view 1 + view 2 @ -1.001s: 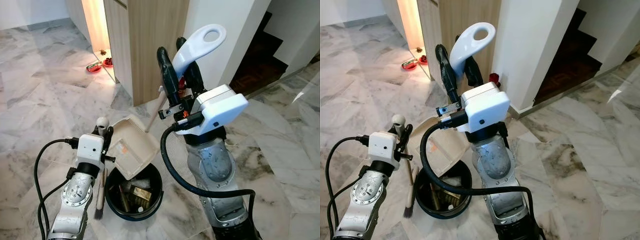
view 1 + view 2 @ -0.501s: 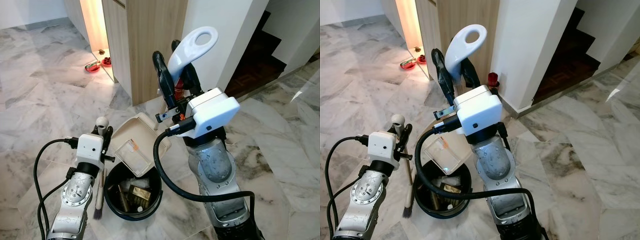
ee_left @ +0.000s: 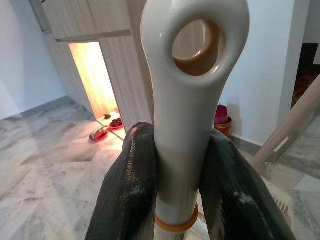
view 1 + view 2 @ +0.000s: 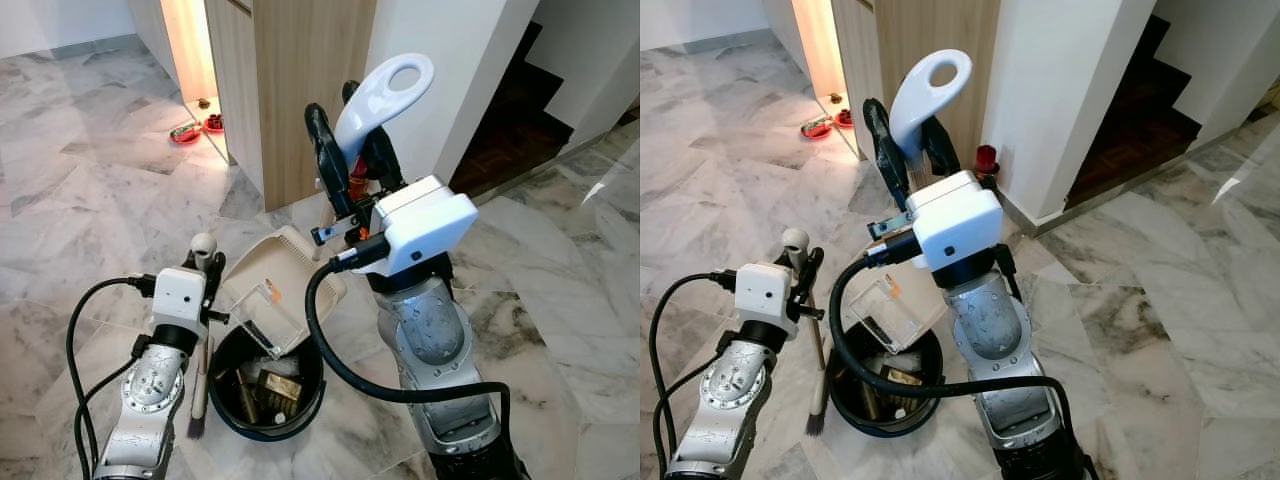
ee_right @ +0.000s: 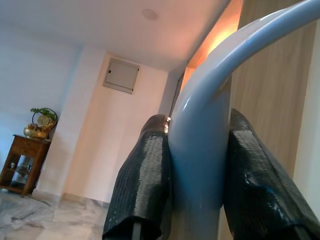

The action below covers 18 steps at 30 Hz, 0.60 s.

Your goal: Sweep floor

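Observation:
My right gripper point(image 4: 350, 150) is shut on the white looped handle point(image 4: 385, 90) of a beige dustpan point(image 4: 290, 270). The pan tilts with its lip over a black bucket point(image 4: 300, 400) on the marble floor. A clear plastic piece point(image 4: 262, 318) lies at the pan's lip, above the rubbish in the bucket. My left gripper point(image 4: 212, 268) is shut on a long-handled broom that hangs upright left of the bucket, bristles down. In the wrist views, black fingers point(image 3: 127, 200) clamp the broom's white looped end, and other fingers point(image 5: 145, 185) clamp the dustpan handle.
A wooden cabinet point(image 4: 300, 90) stands right behind the dustpan, with a white wall point(image 4: 450, 60) and a dark stairway point(image 4: 515, 110) to its right. Red dishes with small things on them lie by the lit gap at the back left. A small red object point(image 4: 985, 160) sits at the wall's foot.
My right gripper has carried the dustpan handle slightly left and the pan has tipped steeper over the bucket. The clear plastic piece has slid to the lip. The left arm has held still.

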### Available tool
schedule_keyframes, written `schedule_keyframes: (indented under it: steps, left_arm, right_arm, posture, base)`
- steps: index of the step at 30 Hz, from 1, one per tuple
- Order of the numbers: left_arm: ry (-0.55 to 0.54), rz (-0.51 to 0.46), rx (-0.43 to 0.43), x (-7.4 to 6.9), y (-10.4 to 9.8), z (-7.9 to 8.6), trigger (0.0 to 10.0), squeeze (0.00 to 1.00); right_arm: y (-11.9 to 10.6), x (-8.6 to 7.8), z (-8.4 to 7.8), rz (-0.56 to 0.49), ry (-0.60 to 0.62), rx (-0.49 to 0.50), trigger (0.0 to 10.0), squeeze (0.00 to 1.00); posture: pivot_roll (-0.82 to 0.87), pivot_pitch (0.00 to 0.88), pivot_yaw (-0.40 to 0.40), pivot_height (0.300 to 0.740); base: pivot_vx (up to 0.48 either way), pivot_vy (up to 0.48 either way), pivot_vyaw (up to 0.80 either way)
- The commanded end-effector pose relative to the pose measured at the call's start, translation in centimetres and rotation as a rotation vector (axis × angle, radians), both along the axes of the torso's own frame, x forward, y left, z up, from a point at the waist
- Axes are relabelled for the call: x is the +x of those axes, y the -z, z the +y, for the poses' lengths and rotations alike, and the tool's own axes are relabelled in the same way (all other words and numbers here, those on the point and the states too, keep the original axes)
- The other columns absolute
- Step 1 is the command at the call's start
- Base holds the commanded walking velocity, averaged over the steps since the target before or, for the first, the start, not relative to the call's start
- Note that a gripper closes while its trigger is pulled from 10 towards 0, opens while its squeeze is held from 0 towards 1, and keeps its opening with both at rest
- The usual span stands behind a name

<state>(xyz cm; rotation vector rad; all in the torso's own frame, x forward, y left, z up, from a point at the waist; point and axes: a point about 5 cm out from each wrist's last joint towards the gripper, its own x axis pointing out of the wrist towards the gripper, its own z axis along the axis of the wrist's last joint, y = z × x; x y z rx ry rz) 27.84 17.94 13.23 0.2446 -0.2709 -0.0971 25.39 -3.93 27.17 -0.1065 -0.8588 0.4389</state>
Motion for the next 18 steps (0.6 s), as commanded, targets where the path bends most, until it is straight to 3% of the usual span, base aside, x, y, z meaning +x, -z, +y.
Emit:
schedule_keyframes:
  steps: [1,12,18]
  left_arm:
    - [0.034,-0.058,-0.017,0.2,-1.1,-0.7,10.0,0.0]
    - [0.034,-0.058,-0.016,0.2,-1.1,-0.7,10.0,0.0]
    - [0.031,-0.054,-0.014,0.2,-1.0,-0.7,10.0,0.0]
  right_arm:
    - [-2.0,-1.2,-0.1,-0.132,-0.003,0.003,10.0,0.0]
    - [-1.9,-1.0,-0.5,-0.112,0.006,0.022,10.0,0.0]
    - [-1.1,0.6,-2.6,-0.08,0.141,0.004,10.0,0.0]
  posture:
    - [0.21,0.101,-0.091,0.74]
    - [0.21,0.102,-0.091,0.74]
    - [0.21,0.102,-0.091,0.74]
  base:
    - [0.0,0.0,0.0]
    - [0.0,0.0,0.0]
    - [0.0,0.0,0.0]
